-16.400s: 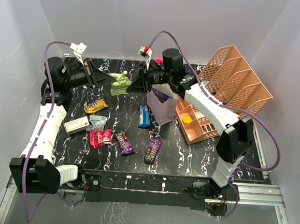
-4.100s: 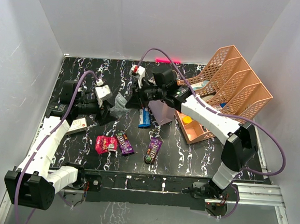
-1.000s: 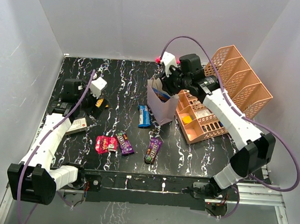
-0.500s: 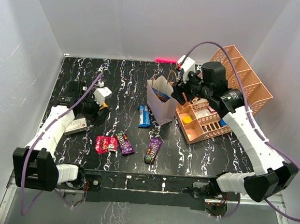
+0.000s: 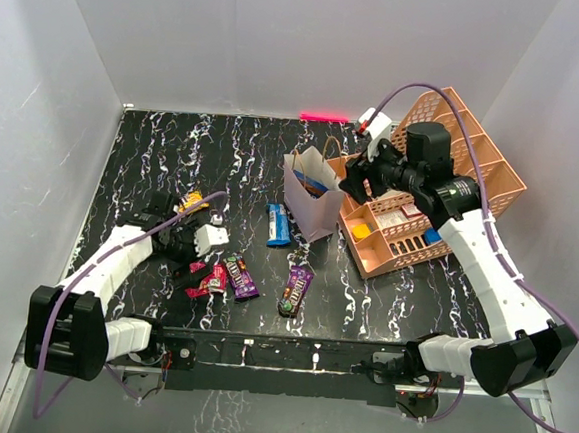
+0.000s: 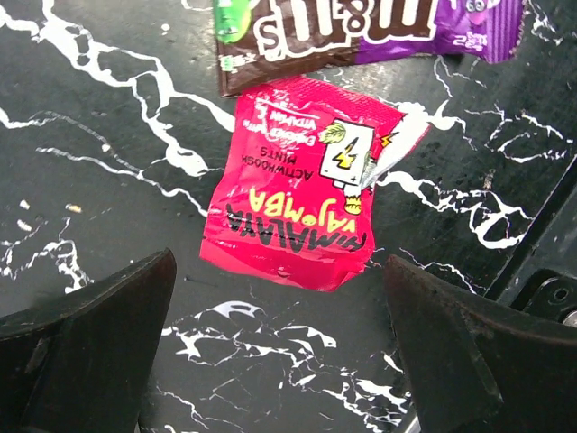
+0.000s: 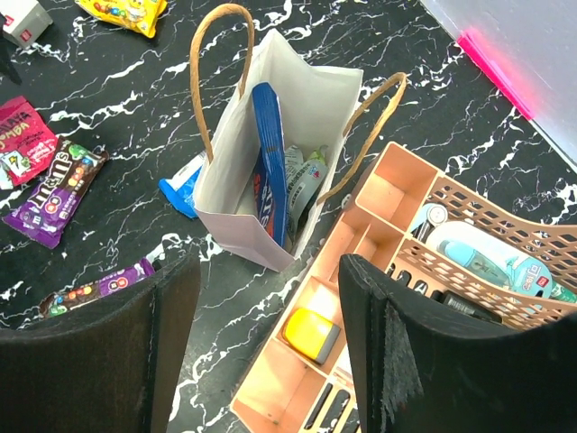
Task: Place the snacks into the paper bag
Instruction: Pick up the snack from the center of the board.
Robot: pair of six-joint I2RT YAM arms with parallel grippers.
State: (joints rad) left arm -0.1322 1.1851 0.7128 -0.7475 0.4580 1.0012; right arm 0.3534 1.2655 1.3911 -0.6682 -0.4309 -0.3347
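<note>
**Top external view.** Small upright pale paper bag with tan looped handles near the middle of the black white-veined marble desk, mouth open upward. Sits just beside the left edge of the low salmon-pink plastic organiser tray; cannot tell whether touching. Right hand raised above the tray's back corner, just right of the bag. Left hand low near the front-left of the desk, over the flat red-pink foil packet. Purple-brown candy packet right beside it, a second purple-brown packet further right, and a blue wrapped bar at the bag's left foot. Orange-yellow packet behind the left arm. Broad bare marble along the back and left edges.

**Left wrist view.** Left hand spread wide, empty, with one dark finger at each lower corner. Red-pink foil packet lying flat just beyond the tips, its far edge meeting the purple-brown candy packet. Bare desk on both sides of it.

**Right wrist view.** Right hand wide apart, holding nothing, looking down into the paper bag. Large blue-and-white pouch on edge inside, smaller wrappers behind it. Blue wrapped bar against the bag's outer left wall.
</note>
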